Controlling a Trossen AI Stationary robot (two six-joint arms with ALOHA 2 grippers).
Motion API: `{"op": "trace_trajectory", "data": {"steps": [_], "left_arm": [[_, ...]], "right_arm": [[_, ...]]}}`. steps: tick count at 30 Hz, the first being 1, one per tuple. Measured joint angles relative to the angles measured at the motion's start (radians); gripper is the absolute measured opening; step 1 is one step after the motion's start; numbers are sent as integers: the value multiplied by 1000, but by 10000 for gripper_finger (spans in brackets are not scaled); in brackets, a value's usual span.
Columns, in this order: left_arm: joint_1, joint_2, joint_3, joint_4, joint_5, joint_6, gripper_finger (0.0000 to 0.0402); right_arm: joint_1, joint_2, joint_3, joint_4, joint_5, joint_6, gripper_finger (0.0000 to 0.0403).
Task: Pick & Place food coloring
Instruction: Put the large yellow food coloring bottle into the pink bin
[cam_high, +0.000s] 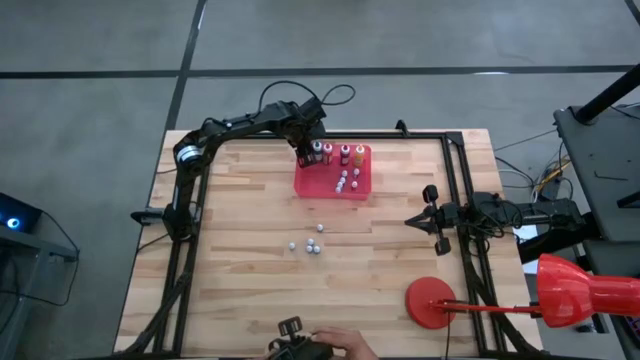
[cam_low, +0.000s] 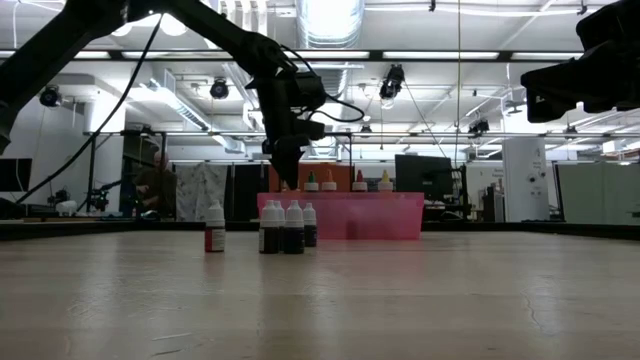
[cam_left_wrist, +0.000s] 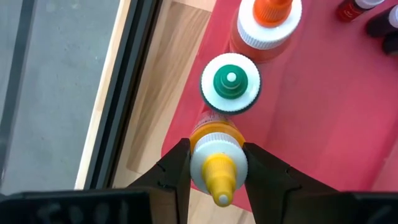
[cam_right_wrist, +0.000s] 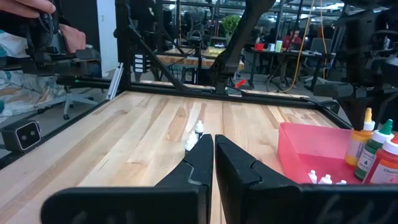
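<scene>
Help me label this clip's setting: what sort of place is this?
Probably a robotics lab or workshop: exposed ceiling ducts, a computer monitor behind the wooden table, more workbenches beyond.

From above, the left end effector (cam_high: 303, 152) covers the yellow-capped bottle (cam_left_wrist: 217, 167), so it cannot be seen there. The loose little bottles (cam_high: 314, 246) on the desk (cam_high: 250, 280) are only tiny pale dots from above, and their colors cannot be told there. In the left wrist view, the orange-capped bottle (cam_left_wrist: 266, 25) is cut off by the edge. At desk height, the pink tray (cam_low: 345, 216) hides the bottoms of the bottles standing in it. A person's hand (cam_high: 345, 346) is cut off by the edge.
</scene>
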Motion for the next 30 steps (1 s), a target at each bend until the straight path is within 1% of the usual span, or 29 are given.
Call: {"op": "trace_trajectory", "data": {"steps": [3, 9, 23, 25, 30], "left_arm": [[0, 0, 0, 2, -1, 5, 102], [0, 0, 0, 2, -4, 5, 123], [3, 0, 0, 5, -3, 5, 127], [3, 0, 0, 5, -3, -15, 128], [3, 0, 0, 5, 8, -31, 148]], "right_arm": [[0, 0, 0, 0, 0, 0, 8], [0, 0, 0, 0, 0, 0, 8], [1, 0, 0, 0, 0, 0, 8], [1, 0, 0, 0, 0, 0, 8], [1, 0, 0, 0, 0, 0, 8]]}}
